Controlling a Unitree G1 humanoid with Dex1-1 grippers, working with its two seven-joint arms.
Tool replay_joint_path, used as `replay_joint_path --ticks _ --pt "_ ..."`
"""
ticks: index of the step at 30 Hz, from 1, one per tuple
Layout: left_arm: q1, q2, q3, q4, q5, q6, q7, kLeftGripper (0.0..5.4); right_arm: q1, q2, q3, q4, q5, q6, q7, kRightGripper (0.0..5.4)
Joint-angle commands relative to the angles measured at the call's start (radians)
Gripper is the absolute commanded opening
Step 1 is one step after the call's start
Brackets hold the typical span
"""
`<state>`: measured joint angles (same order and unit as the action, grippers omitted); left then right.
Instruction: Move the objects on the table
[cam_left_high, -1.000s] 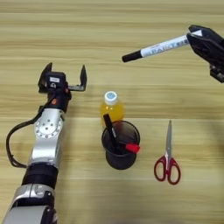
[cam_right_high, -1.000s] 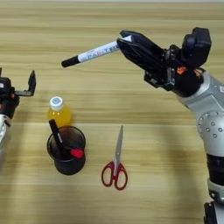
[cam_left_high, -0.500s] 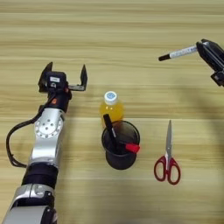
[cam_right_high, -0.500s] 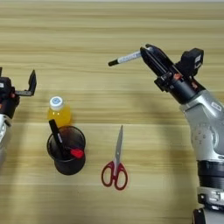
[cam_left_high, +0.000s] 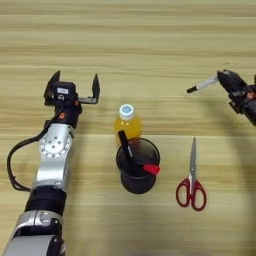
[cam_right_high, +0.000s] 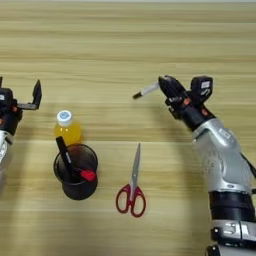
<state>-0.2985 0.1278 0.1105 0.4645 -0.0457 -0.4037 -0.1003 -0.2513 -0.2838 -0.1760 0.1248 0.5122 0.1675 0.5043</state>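
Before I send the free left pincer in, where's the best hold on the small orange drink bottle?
Grip the small clear orange drink bottle around its body just below the white cap, coming from the robot's left or far side. It stands upright with the black round pen cup close against its near side, so that side looks blocked. The open left pincer already sits left of it.

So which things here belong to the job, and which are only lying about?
Job:
- white marker, held in the right gripper
- orange drink bottle
- black pen cup

Lying about:
- red-handled scissors
- left gripper, fingers open, holding nothing
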Motion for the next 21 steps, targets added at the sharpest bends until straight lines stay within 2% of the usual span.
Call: replay_joint_path --ticks 1,7,12,21 --pt "-0.006 0.002 -0.003 0.006 -0.001 -0.008 -0.005 5.4 0.032 0.017 0.022 -0.017 -0.032 0.018 -0.014 0.74" --pt "-0.006 0.002 -0.002 0.008 -0.001 -0.009 -0.006 5.4 0.096 0.042 0.067 -0.034 -0.099 -0.013 -0.028 0.74" --pt "-0.006 0.002 -0.002 0.007 -0.001 -0.009 -0.006 5.4 0.147 0.054 0.083 -0.064 -0.117 -0.013 -0.026 0.74" --pt "-0.016 0.002 -0.002 0.023 -0.002 -0.012 -0.005 5.4 0.291 0.092 0.127 -0.081 -0.161 -0.034 -0.043 0.74"
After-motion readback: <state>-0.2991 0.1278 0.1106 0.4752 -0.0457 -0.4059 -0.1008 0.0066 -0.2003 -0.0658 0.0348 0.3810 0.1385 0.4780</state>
